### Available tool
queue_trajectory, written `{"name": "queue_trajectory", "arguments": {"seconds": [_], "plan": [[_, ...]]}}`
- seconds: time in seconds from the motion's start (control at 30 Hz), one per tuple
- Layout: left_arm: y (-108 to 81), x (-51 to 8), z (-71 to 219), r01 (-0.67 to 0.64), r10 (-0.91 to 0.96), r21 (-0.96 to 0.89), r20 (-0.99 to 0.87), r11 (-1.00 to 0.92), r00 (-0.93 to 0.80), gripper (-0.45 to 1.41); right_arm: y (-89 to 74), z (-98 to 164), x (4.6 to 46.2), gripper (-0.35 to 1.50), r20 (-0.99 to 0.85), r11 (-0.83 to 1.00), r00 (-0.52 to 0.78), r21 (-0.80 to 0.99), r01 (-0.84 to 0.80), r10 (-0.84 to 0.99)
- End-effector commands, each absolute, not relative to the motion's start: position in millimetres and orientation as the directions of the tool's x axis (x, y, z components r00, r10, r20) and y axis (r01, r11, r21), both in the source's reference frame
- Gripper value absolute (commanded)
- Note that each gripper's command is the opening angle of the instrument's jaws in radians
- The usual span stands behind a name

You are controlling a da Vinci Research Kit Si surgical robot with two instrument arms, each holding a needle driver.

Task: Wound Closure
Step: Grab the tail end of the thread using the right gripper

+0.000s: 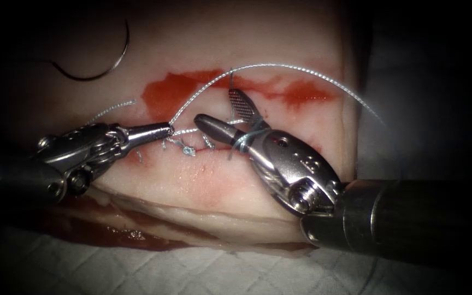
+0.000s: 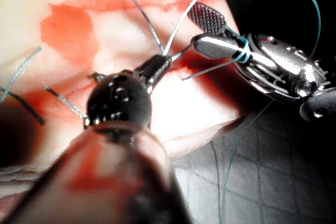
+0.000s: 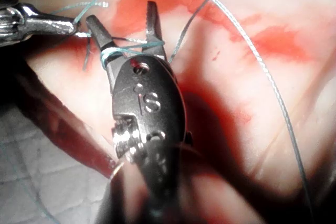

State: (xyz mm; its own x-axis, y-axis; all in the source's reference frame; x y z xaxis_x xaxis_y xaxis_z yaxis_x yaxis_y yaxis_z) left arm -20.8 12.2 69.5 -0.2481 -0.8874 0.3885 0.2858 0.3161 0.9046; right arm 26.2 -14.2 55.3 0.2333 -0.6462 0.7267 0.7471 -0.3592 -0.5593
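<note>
My left tool [image 1: 166,130] is shut on the thread [image 1: 279,66] over the stitched cut [image 1: 189,148]. From its tip the thread arcs up and over to the right. My right tool [image 1: 214,105] stands open over the cut, holding nothing, with loops of thread [image 1: 244,139] wound round the base of its jaws. The curved needle [image 1: 105,63] lies loose on the tissue [image 1: 192,180] at the far upper left, held by neither tool. In the left wrist view the left tool [image 2: 157,66] grips thread beside the open right tool [image 2: 193,25]. The right wrist view shows the open right tool [image 3: 121,12] wrapped in thread [image 3: 113,51].
Red fluid [image 1: 176,93] stains the tissue above the cut. Short cut ends of thread [image 1: 184,146] stick up along the stitches. A loose thread tail [image 1: 113,109] lies behind the left tool. White quilted cloth [image 1: 137,267] lies in front of the tissue.
</note>
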Motion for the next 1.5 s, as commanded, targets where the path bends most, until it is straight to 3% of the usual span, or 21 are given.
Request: {"name": "queue_trajectory", "arguments": {"seconds": [0.03, 0.63, 0.93, 1.1, 1.3, 1.5], "plan": [[12.2, -21.4, 69.9, 0.285, -0.888, 0.906, 0.386, 0.314, -0.249, -0.45, -13.7, 55.5, 26.9, 0.86, 0.726, -0.359, 0.239, -0.563, 0.744, -0.645], [12.3, -21.3, 69.4, 0.287, -0.875, 0.893, 0.418, 0.346, -0.246, -0.45, -13.2, 54.0, 25.8, 0.83, 0.711, -0.329, 0.252, -0.570, 0.753, -0.656], [9.8, -22.4, 71.7, 0.343, -0.905, 0.870, 0.412, 0.354, -0.110, -0.45, -13.3, 55.8, 26.2, 0.78, 0.682, -0.287, 0.304, -0.609, 0.739, -0.665], [9.8, -22.6, 71.3, 0.334, -0.909, 0.876, 0.402, 0.348, -0.107, -0.45, -14.0, 57.5, 26.5, 0.88, 0.635, -0.205, 0.192, -0.496, 0.844, -0.748], [10.1, -22.7, 71.0, 0.331, -0.908, 0.874, 0.406, 0.354, -0.102, -0.45, -13.7, 57.6, 26.7, 0.91, 0.625, -0.157, 0.195, -0.462, 0.873, -0.756], [10.2, -22.7, 70.9, 0.332, -0.904, 0.870, 0.415, 0.364, -0.097, -0.45, -13.9, 58.0, 27.0, 0.76, 0.588, -0.212, 0.153, -0.503, 0.838, -0.794]]}}
